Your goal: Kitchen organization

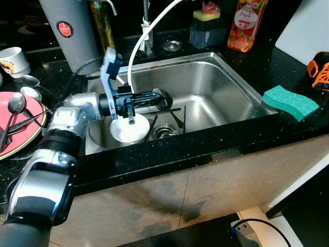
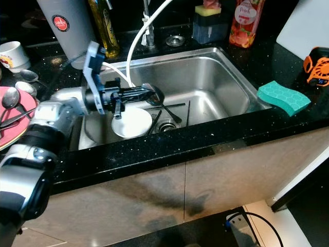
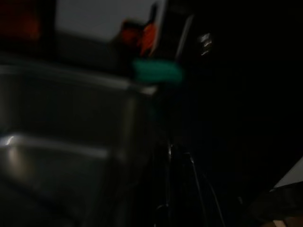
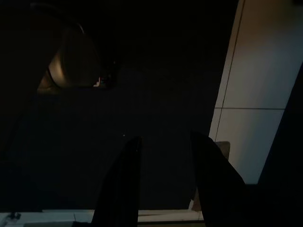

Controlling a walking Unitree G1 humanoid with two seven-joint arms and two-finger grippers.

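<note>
Cutlery (image 1: 177,117) and a white bowl (image 1: 130,128) are seen in the sink (image 1: 226,82); the left gripper (image 1: 160,99) is held above, its fingers' state cannot be told. Collision could be caused by descent.

White bowl (image 1: 129,129): upright on the floor of the steel sink (image 1: 216,77), directly below the left pincer (image 1: 163,99). Black chopsticks (image 1: 177,119): lying flat beside the drain, just beyond the pincer tips. Ladle head (image 2: 154,94): level with the pincer tips; contact unclear.
</note>
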